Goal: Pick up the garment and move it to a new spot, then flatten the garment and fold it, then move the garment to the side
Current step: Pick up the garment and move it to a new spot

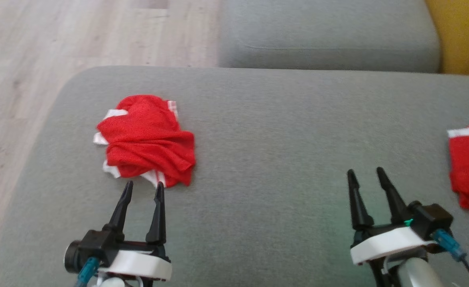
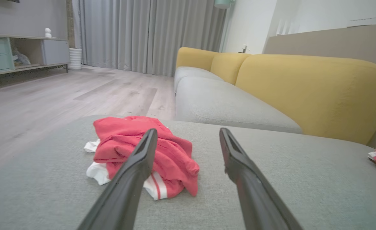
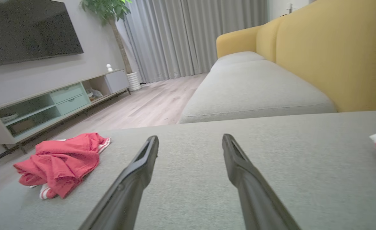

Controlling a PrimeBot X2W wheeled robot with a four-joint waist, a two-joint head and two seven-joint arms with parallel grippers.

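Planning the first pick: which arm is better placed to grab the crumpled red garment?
Left, probably. The left pincer is open, tips just short of the crumpled red garment; the right pincer, also open, sits far across the grey cushion.

Red garment (image 1: 146, 139) with white striped trim lies crumpled in a heap on the grey cushion (image 1: 282, 167), left side; possibly shorts.

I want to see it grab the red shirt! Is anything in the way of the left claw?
Nothing visible is. The open left gripper sits just short of the crumpled red garment, with only bare grey cushion between them.
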